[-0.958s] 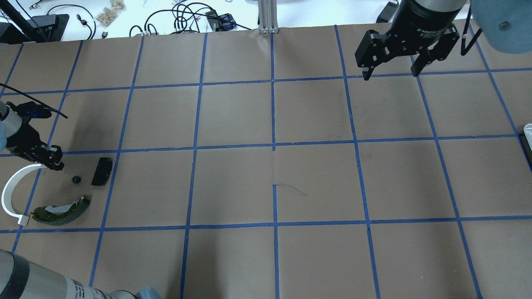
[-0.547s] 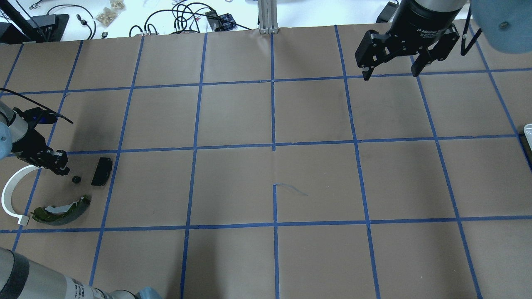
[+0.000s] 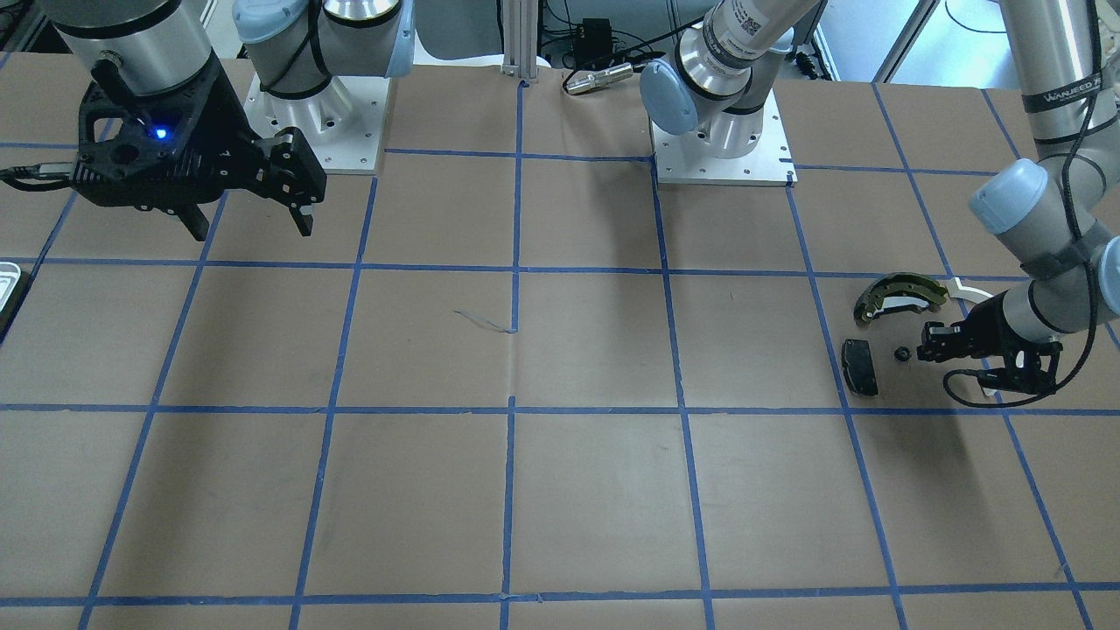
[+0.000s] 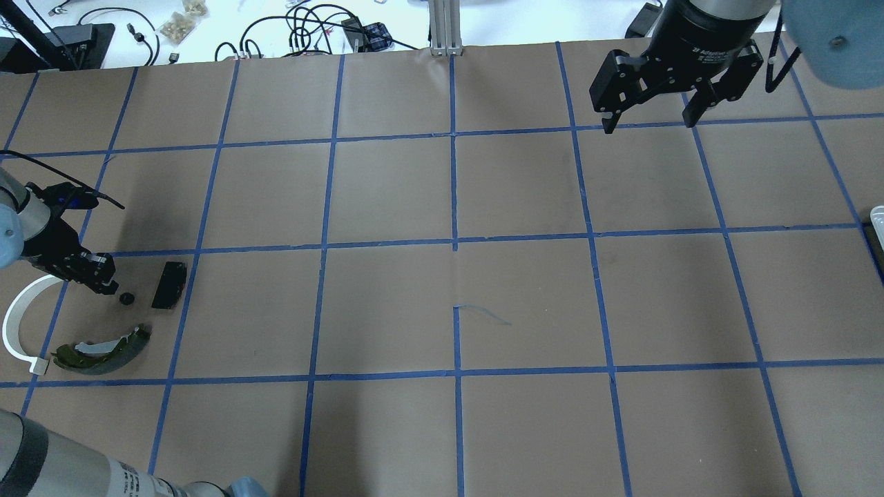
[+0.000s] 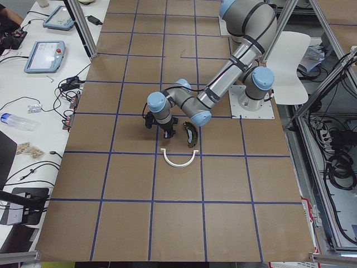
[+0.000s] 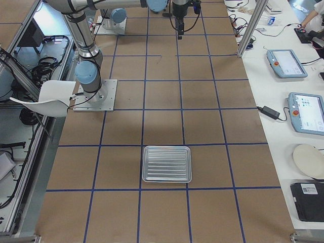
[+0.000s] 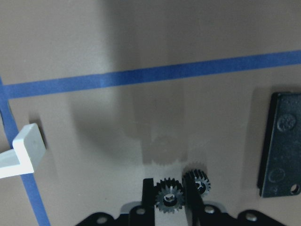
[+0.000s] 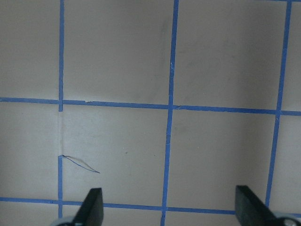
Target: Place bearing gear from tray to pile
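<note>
My left gripper is low over the pile at the table's left end. In the left wrist view its fingers are shut on a small black bearing gear. A second black gear lies on the paper just beside the fingertips, also seen in the left wrist view. Around it lie the black pad, the olive brake shoe and the white arc. My right gripper hangs open and empty at the far right. The tray sits at the table's right end.
The table is brown paper with a blue tape grid. A small tear in the paper lies near the centre. Cables and clutter sit beyond the far edge. The arm bases stand at the robot's side.
My left gripper has moved a little right and toward the loose gear on the table. The pile's parts and the right arm have not moved.
</note>
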`<state>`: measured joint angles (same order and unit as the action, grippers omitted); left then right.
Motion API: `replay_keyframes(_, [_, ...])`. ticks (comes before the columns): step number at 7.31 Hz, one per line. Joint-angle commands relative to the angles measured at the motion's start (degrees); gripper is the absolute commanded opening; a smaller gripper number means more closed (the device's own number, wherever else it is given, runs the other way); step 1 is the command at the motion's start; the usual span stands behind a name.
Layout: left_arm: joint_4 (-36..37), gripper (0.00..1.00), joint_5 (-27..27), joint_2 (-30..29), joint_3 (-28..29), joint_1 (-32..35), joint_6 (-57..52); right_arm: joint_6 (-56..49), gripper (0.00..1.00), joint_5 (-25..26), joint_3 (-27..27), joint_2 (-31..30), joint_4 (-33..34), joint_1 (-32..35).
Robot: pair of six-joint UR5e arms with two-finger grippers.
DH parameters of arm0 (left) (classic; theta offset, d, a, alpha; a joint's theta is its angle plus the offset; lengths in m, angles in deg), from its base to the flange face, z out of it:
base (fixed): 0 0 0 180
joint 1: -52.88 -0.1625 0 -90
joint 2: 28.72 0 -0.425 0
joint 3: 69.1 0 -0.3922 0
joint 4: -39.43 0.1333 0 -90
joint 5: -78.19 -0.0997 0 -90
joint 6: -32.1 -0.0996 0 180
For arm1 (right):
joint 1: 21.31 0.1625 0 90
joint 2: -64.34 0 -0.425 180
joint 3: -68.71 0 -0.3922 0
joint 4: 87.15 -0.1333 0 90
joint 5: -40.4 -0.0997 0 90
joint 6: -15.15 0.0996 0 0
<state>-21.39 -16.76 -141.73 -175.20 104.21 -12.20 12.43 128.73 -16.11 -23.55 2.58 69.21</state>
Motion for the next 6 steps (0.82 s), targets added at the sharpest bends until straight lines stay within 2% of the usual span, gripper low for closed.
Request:
replay_keyframes(1, [0.0, 0.0, -0.14, -0.11, -0.16, -0.01, -0.08, 0.0, 1.0, 0.0, 0.0, 0.0, 0.0, 0.0])
replay_keyframes(5, [-0.09, 0.09, -0.32, -0.55, -0.24, -0.01, -0.17, 0.0, 1.0, 0.0, 0.0, 0.0, -0.09, 0.0])
replay_keyframes(6, [-0.09, 0.18, -0.32, -0.64, -0.16, -0.01, -0.26, 0.0, 1.0, 0.0, 0.0, 0.0, -0.09, 0.0])
